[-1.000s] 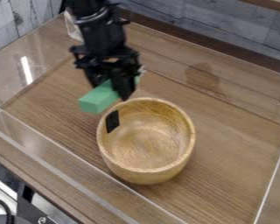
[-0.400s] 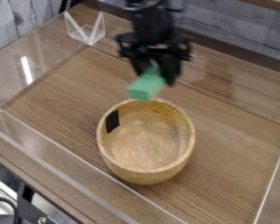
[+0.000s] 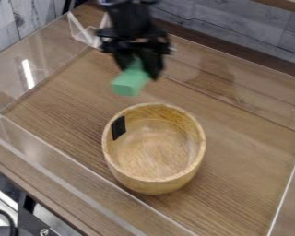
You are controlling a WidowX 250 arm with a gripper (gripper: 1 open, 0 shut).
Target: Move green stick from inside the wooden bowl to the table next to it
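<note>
The green stick hangs in the air behind the far left rim of the wooden bowl, clear of the bowl and above the table. My black gripper points down and is shut on the stick's upper end. The bowl is light tan, with a small black tag on its inner left wall, and nothing else shows inside it.
Low clear acrylic walls edge the tabletop: one on the left, one along the front, one at the right. A grey plank wall rises behind the table.
The gripper carried the green stick from beside the bowl's left rim to the right over its far rim, then back left and farther from the bowl. The bowl stayed put.
</note>
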